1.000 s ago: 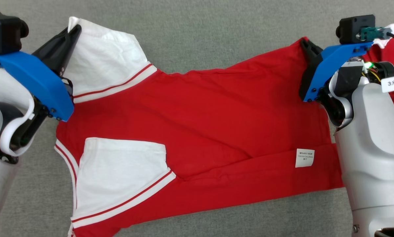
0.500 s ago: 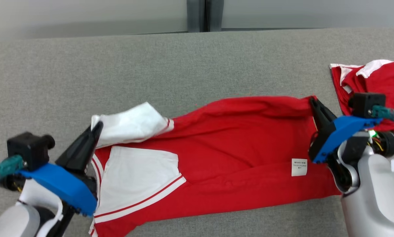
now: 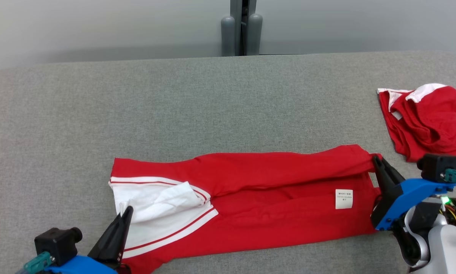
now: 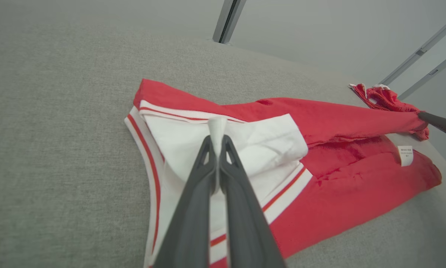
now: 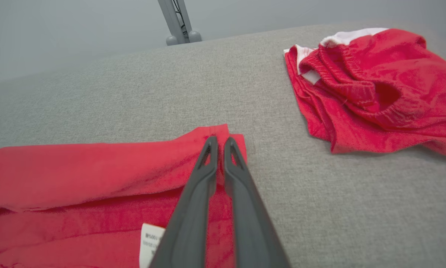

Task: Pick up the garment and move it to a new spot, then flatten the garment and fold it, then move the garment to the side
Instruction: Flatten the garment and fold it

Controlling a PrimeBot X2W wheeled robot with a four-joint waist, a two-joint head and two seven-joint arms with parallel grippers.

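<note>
Two claws pinch the red-and-white garment (image 3: 273, 213), folded lengthwise at six o'clock on the grey table (image 3: 174, 106): left claw (image 3: 127, 210) clenched on its white sleeve (image 4: 252, 145) at seven, right claw (image 3: 376, 160) on its red corner (image 5: 239, 143) at four; best lowered level, taut, released together.

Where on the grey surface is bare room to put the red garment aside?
Free: the wide strip between the red garment and the far edge of the grey surface, and the left end beyond the white sleeve. Crowded: the right end, where a crumpled red garment lies near the right claw.
</note>
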